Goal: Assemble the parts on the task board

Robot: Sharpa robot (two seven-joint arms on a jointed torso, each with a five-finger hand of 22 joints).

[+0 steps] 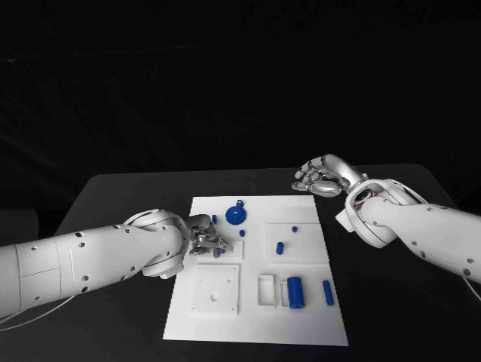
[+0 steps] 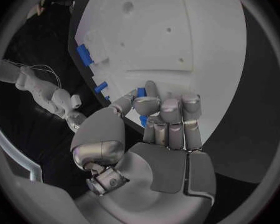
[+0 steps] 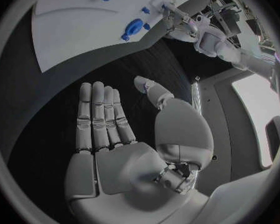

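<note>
The black tabletop (image 1: 121, 196) carries the white task board (image 1: 306, 317) at its middle, lying flat with its long sides running away from the robot. The left arm (image 1: 78, 264) enters low over the tabletop's left side and the right arm (image 1: 436, 234) crosses its right side. The left hand (image 1: 206, 240) sits over the board's left edge, about halfway along it; in the left wrist view its fingers (image 2: 171, 119) are curled inward and a small blue part (image 2: 142, 92) is pinched between the thumb and a fingertip, so this hand is grasping that part. The right hand (image 1: 326, 178) hovers over bare tabletop just beyond the board's far right corner, clear of the board; in the right wrist view its fingers (image 3: 99, 114) are straight and apart with nothing in the palm, so it is released. On the board, a square white recessed plate (image 1: 217, 288) lies near the left front, and a narrow rectangular white frame (image 1: 265, 290) stands just to its right. A thick blue cylinder (image 1: 295, 292) lies beside that frame, with a slimmer blue rod (image 1: 328, 292) a little further right, both lying lengthwise. A round blue gear-like disc (image 1: 235, 216) sits near the far left of the board, just beyond the left hand. A short blue peg (image 1: 280, 246) stands near the board's centre, and a smaller blue pin (image 1: 294, 227) is just beyond it.
</note>
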